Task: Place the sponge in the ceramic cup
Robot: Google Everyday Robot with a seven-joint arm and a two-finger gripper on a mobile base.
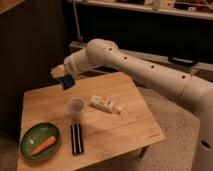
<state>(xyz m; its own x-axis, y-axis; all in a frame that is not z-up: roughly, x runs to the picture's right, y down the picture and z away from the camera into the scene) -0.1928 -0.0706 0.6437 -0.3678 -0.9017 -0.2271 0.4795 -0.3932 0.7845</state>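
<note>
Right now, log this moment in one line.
gripper: shut on sponge | position: raised, image-left of ceramic cup | sponge: not yet in cup
</note>
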